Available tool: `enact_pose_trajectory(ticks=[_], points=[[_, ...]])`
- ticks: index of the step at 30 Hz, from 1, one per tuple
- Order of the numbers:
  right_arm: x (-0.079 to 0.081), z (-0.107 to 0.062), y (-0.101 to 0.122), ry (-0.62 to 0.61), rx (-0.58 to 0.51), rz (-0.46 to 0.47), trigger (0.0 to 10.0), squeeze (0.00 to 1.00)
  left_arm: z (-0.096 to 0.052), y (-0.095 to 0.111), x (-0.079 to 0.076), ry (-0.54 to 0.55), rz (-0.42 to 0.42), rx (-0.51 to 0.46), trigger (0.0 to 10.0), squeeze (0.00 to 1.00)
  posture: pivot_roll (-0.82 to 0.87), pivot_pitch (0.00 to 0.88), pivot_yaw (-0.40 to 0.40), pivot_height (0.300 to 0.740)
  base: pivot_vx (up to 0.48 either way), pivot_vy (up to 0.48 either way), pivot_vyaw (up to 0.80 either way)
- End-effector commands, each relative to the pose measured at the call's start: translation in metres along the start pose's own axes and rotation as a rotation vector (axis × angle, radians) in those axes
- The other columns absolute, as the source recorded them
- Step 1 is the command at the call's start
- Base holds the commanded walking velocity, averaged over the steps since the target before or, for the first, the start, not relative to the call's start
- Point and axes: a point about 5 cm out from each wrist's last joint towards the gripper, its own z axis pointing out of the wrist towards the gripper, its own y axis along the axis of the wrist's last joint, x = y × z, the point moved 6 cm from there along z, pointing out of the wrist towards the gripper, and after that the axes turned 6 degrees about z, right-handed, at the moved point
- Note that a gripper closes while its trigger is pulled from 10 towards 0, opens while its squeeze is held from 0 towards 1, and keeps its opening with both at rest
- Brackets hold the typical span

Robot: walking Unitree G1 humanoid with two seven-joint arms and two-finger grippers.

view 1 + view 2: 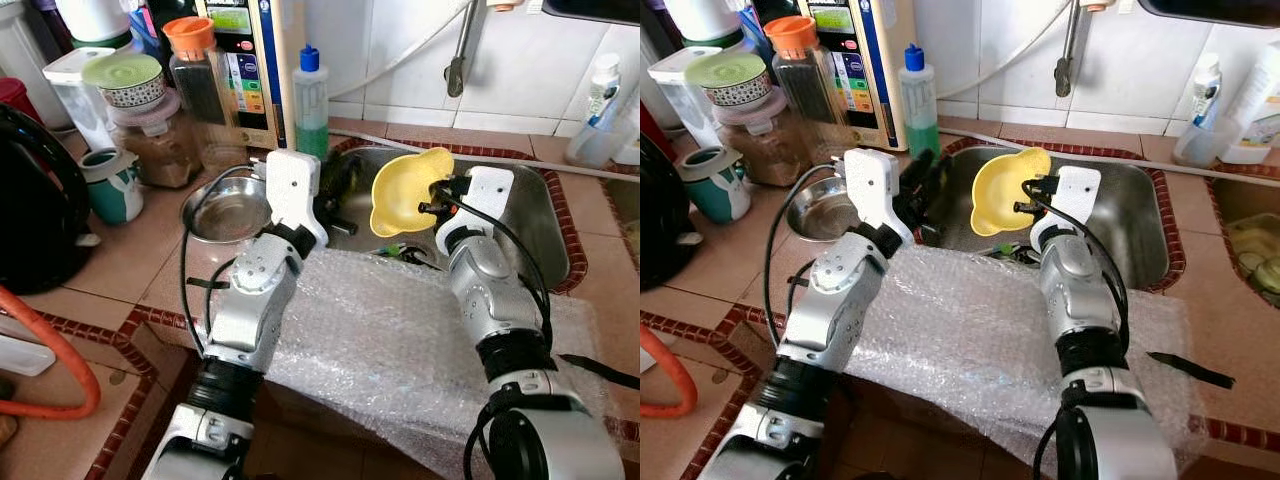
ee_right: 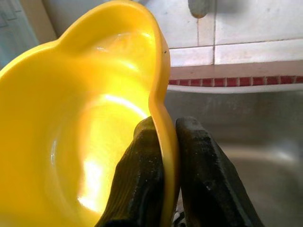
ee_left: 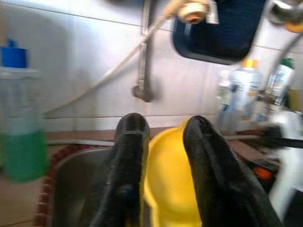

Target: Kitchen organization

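Note:
My right gripper (image 2: pixel 168 125) is shut on the rim of a yellow plastic bowl (image 1: pixel 405 190), one finger inside and one outside. The bowl is tilted on its side and held above the steel sink (image 1: pixel 540 225), its hollow facing back toward me. My left gripper (image 1: pixel 923 182) reaches over the sink's left edge, fingers slightly apart and open, holding nothing. Its fingertips (image 3: pixel 132 127) point toward the yellow bowl (image 3: pixel 168 184), a short way from it. Dark items lie in the sink below, unclear.
Bubble wrap (image 1: pixel 390 330) covers the counter in front of the sink. A steel bowl (image 1: pixel 228 210), teal mug (image 1: pixel 112 185), jars (image 1: pixel 155 140) and green soap bottle (image 1: pixel 311 100) crowd the left. A black kettle (image 1: pixel 30 200) and orange hose (image 1: pixel 60 370) sit far left. The faucet (image 1: pixel 460 50) hangs above.

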Motion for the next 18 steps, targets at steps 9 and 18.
enact_pose_trajectory(ticks=[9,18], points=[[-0.047,0.007,0.010,-0.085,0.004,-0.315,0.0,0.00,-0.034,-0.028,0.000,-0.017,-0.001,0.123,10.0,1.00,0.13,0.017,0.082,0.740,0.000,0.000,0.00],[-0.073,0.001,0.004,-0.117,0.057,-0.515,0.0,0.00,-0.056,-0.041,0.008,0.005,0.008,0.195,10.0,1.00,0.15,0.020,0.083,0.740,0.000,0.000,0.00]])
